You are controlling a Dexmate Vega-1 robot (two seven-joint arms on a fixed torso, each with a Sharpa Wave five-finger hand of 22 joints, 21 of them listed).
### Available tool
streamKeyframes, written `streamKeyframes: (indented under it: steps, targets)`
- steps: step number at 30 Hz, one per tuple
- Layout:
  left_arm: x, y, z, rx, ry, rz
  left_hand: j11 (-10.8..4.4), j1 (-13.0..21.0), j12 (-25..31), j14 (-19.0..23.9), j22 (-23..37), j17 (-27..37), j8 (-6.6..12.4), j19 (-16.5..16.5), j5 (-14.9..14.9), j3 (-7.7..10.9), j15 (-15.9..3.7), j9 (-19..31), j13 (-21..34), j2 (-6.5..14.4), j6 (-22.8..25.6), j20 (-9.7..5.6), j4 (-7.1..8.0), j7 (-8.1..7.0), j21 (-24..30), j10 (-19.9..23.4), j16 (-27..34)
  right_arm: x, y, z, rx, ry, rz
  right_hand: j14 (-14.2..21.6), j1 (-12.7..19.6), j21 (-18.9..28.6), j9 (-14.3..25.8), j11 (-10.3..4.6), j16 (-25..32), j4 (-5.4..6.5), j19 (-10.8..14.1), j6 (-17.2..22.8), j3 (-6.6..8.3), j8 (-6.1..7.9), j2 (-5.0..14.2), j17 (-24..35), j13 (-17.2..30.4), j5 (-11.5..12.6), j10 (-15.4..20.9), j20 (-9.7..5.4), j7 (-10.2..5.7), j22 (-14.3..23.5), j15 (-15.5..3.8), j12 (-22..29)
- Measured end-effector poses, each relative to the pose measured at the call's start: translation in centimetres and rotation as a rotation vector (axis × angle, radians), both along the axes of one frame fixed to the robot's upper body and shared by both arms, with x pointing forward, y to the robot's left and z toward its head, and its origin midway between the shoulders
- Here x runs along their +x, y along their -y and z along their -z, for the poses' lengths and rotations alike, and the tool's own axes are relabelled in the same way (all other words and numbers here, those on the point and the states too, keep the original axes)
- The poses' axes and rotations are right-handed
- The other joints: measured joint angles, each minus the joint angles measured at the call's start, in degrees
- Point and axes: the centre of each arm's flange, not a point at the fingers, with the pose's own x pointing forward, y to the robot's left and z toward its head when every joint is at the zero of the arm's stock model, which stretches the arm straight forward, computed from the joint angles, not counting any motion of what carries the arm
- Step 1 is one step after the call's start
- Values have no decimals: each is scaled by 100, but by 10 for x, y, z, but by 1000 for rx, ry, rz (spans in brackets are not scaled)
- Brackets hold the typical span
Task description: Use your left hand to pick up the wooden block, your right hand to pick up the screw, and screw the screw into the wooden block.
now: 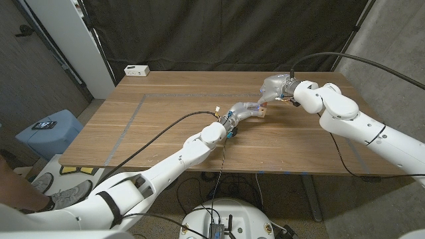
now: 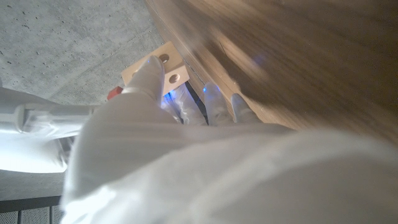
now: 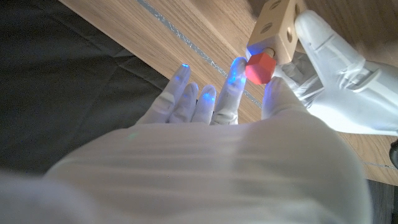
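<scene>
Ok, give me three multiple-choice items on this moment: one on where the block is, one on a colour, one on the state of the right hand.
1. Where is the wooden block?
A. Held in the left hand, over the table
B. Lying at the table's near edge
C. On the floor

2. What colour is the head of the screw?
A. Blue
B. Red
C. Black

3. What is the right hand doing?
A. Hanging open, away from the block
B. Pressing flat on the table
C. Holding the screw against the block

Answers:
1 A: the right wrist view shows the left hand's fingers wrapped on the block.
2 B: the hexagonal head at the block's end is red.
3 C: the screw sits pinched between the right hand's thumb and a finger, its head right at the block's face.
</scene>
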Motion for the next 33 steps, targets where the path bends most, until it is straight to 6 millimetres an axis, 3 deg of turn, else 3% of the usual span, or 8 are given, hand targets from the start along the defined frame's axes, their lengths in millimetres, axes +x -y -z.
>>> streamKeyframes:
  steps: [10, 22, 33]
  targets:
    - [-2, -2, 1, 1, 0, 2, 0, 1, 9, 0, 0, 0, -1, 0, -1, 1, 0, -2, -4, -1, -1, 0, 1, -1, 0, -1, 0, -3, -3, 0, -10, 18, 4, 107, -333, 0, -5, 31, 44, 106, 101, 219, -195, -34, -30, 29, 1, 0, 174, -20, 15, 14, -34, 0]
    - [-5, -5, 2, -1, 3, 5, 9, 1, 8, 0, 0, 0, -5, 1, -7, 2, 0, -5, -3, -2, -11, 0, 2, -10, 0, -12, 0, -6, -5, -1, -24, 47, 20, 168, -553, 0, -4, 41, 44, 174, 133, 463, -299, -35, -21, 13, -27, 22, 308, -52, 13, 14, -34, -1]
    - [-6, -6, 3, -1, 2, 6, 11, 7, 5, 0, 0, 0, -27, 1, -7, 33, 0, -18, 0, -8, -21, -1, 16, -19, 0, -32, 0, -9, -4, -2, -21, 53, 29, 166, -830, -45, -4, 139, -68, 269, 132, 61, -397, -400, -16, 13, -26, 22, 209, -52, 64, 14, -31, -149]
